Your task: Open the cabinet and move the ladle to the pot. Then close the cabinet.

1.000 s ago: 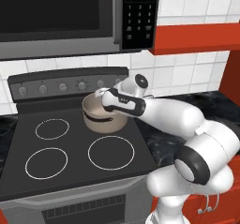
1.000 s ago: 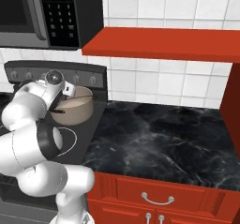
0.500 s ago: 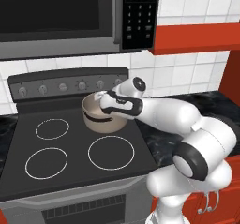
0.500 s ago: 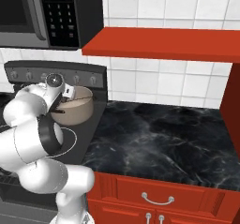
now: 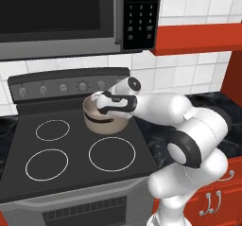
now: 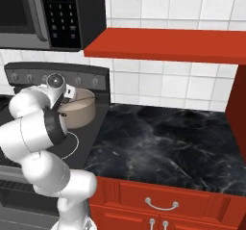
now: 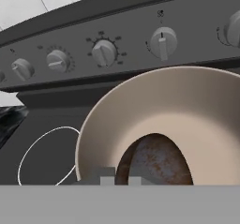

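Over the small round silvery-tan pot (image 5: 105, 120) on the black stove (image 5: 71, 159), my claw (image 5: 100, 106) hangs pinched together; ladle visible in the pot, so delivery seems done and cabinet-closing remains.

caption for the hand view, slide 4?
Hand camera looks into the pot on the stove, knobs behind.

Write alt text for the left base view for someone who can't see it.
A white robot arm reaches over a dark electric stove, its gripper at the rim of a small tan pot on the back right burner. A black microwave hangs above, and white tile covers the wall.
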Available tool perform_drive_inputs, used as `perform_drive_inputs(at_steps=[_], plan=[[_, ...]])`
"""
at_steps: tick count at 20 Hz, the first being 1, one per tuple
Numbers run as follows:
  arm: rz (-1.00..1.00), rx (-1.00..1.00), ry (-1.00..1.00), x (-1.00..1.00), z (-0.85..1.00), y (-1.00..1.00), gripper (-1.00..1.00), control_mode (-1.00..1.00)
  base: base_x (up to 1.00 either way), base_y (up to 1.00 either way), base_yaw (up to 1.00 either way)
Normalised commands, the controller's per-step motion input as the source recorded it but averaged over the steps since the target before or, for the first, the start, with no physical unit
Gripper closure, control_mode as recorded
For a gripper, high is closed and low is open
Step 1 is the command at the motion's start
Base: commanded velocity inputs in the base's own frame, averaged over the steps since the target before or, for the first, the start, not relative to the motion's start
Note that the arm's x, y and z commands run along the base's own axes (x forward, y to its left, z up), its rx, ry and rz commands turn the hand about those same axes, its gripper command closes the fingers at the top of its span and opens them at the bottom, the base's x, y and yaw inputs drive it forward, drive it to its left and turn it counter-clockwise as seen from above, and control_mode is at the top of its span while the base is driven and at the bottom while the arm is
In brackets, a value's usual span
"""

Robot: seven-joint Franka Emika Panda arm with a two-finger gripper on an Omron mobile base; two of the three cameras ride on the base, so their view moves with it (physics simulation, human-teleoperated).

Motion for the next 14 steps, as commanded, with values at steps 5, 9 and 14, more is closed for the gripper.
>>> perform_drive_inputs(at_steps=[5, 9, 14], plan=[[0.00, -0.02, 0.00, 0.20, -0.03, 0.11, 1.00, -1.00, 0.00, 0.00, 0.00], [0.00, -0.03, 0.00, 0.09, -0.01, 0.02, 1.00, -1.00, 0.00, 0.00, 0.00], [0.00, -0.04, 0.00, 0.01, -0.01, 0.00, 1.00, -1.00, 0.00, 0.00, 0.00]])
